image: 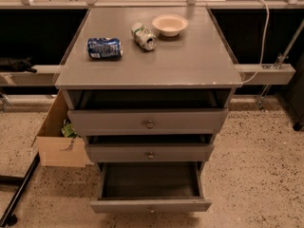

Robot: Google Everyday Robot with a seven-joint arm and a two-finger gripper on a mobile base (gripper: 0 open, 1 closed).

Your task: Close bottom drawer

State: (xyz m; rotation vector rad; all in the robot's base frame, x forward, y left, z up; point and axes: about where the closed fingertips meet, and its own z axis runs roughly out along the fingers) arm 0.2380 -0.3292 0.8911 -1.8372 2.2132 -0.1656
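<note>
Three grey drawers face me, all pulled out. Nearest, the bottom drawer [150, 205] sticks out furthest, low at the cabinet's foot. Above it sit the middle drawer [149, 152] and the top drawer [148, 121]. On the cabinet top [190, 61] lie a blue can [104, 48] and a green can [144, 36], with a bowl [169, 24] beyond. My gripper is outside the view, so I cannot tell its state.

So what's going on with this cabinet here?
Nothing is being handled now: the robot's gripper is out of the picture. The bottom drawer stands pulled far out and looks empty, not yet pushed shut. The middle drawer and top drawer are open a little. A blue can, a second can and a bowl sit on top.
</note>
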